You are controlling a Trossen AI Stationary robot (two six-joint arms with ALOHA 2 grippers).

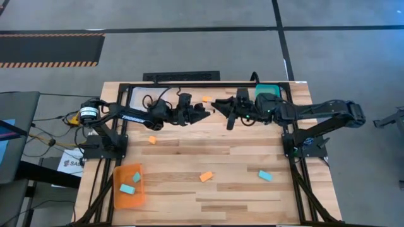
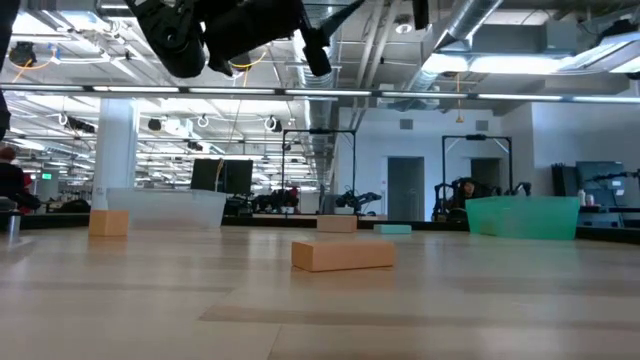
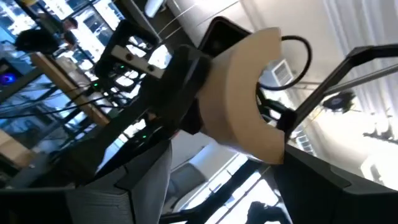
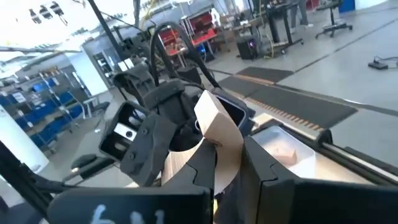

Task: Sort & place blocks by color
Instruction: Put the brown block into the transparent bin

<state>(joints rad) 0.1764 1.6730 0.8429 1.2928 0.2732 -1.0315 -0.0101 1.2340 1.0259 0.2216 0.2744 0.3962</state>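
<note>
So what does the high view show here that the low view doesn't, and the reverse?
Only the high view: the orange tray at the table's near left corner holding two light blue blocks, and the left gripper and right gripper facing each other near the table's far edge. Only the low view: the room behind the table, with a person's head at the far left. Both: the teal tray, an orange block mid-table, and the wooden table.
</note>
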